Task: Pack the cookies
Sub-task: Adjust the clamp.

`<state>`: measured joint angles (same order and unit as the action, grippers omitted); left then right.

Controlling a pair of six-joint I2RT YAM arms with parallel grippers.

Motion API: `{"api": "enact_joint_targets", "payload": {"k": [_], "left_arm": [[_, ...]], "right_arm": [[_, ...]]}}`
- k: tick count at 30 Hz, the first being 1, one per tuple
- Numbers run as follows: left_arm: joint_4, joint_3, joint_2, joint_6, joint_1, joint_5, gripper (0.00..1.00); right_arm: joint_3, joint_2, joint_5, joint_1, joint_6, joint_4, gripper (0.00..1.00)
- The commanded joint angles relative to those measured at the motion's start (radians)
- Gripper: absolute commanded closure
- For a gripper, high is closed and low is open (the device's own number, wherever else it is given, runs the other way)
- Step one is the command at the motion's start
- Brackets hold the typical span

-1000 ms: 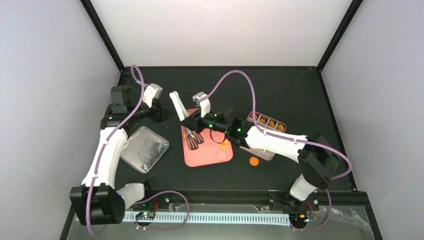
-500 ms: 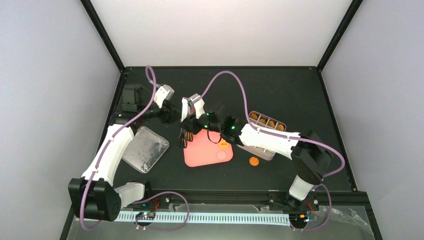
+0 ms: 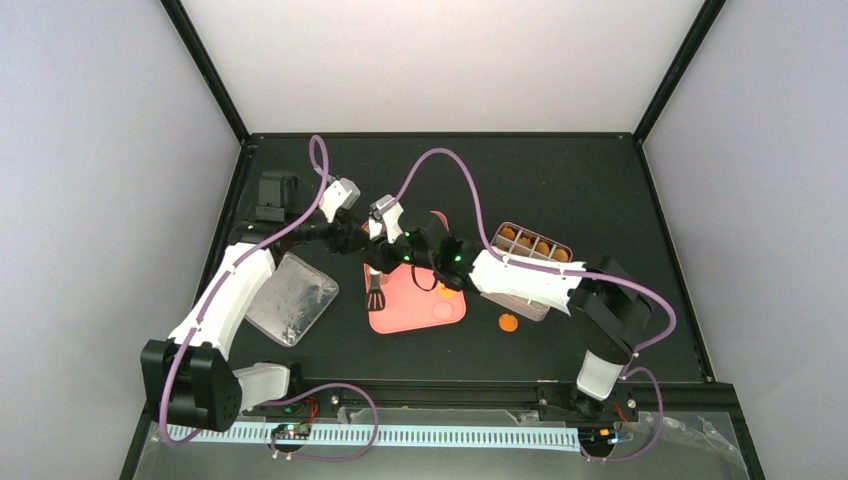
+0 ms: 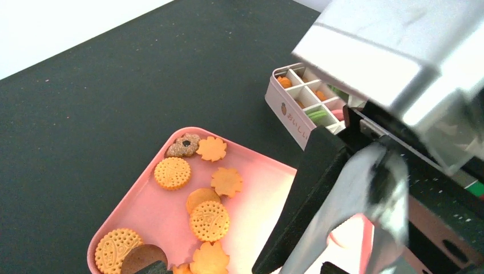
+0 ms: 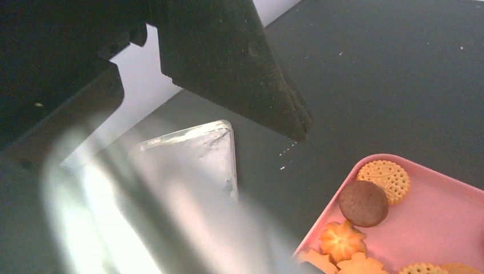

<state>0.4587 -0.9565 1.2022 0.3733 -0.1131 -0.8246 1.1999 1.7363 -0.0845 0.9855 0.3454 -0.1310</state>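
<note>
Partly done: divided tin (image 4: 290, 119) right of pink tray (image 3: 400, 316) has some cells filled; most cookies (image 4: 209, 220) sit on tray, one stray cookie (image 3: 509, 322) off its near-right corner; clear lid (image 3: 288, 297) lies left of tray; tongs (image 3: 376, 290) hang over tray's left edge betw. left gripper (image 3: 356, 237) & right gripper (image 3: 373, 254); can't tell whether either clamps; matte black tabletop (image 3: 570, 170), pale walls (image 3: 430, 70).

Left arm (image 3: 225, 300) and right arm (image 3: 525, 282) stretch inward, nearly meeting.
</note>
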Motion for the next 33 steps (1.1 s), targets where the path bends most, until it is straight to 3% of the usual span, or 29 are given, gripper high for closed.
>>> {"api": "enact_joint_targets", "payload": {"k": [1,12,16,20,22,25,29,33], "left_arm": [[0.059,0.012,0.016,0.061,-0.025,-0.072,0.3],[0.133,-0.044,0.016,0.115,-0.025,0.011,0.3],[0.175,-0.093,0.014,0.102,-0.023,0.119,0.29],[0.114,-0.09,-0.019,0.013,-0.016,0.329,0.27],[0.098,-0.07,-0.051,0.007,-0.003,0.341,0.25],[0.125,-0.025,-0.11,0.094,-0.001,0.246,0.22],[0.352,0.024,-0.147,0.379,-0.003,-0.04,0.2],[0.459,0.058,-0.126,0.519,-0.005,-0.13,0.21]], "right_arm": [[0.022,0.024,0.05,-0.004,-0.011,-0.079,0.49],[-0.048,-0.049,0.062,-0.004,-0.036,-0.062,0.68],[-0.088,-0.097,0.071,-0.004,-0.046,-0.057,0.69],[-0.12,-0.137,0.097,-0.004,-0.04,-0.054,0.69],[-0.124,-0.151,0.137,-0.004,-0.021,-0.045,0.69],[-0.117,-0.172,0.239,-0.004,0.026,-0.014,0.7],[-0.123,-0.219,0.308,-0.004,0.07,-0.027,0.7],[-0.129,-0.28,0.349,-0.005,0.128,-0.047,0.7]]}}
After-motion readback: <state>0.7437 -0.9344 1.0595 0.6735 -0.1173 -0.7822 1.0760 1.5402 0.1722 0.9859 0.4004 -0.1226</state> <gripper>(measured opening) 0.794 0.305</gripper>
